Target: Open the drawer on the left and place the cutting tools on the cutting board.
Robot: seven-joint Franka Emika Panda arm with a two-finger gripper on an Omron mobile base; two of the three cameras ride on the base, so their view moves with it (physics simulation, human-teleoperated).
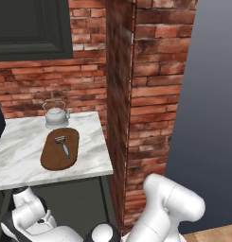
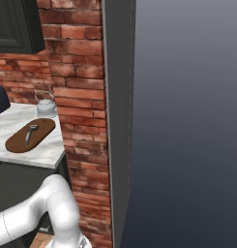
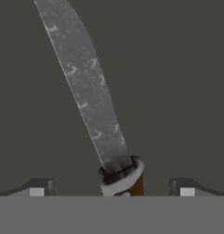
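Pincer [image 3: 111, 188] is hanging released, tips straddling the knife [image 3: 86, 96] low in frame, lining up its grasp; peeler [image 1: 62, 143] is lying on cutting board [image 1: 51, 158].

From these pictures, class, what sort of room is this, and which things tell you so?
Most likely a kitchen: a kettle stands on a marble countertop, a peeler lies on a cutting board, and there is a knife.

Peeler [image 1: 63, 145] lies on the cutting board [image 1: 51, 158], kettle [image 1: 56, 116] just behind it on the bench [image 1: 18, 146]; knife [image 3: 93, 109] lies between the tool [image 3: 111, 187] tips.
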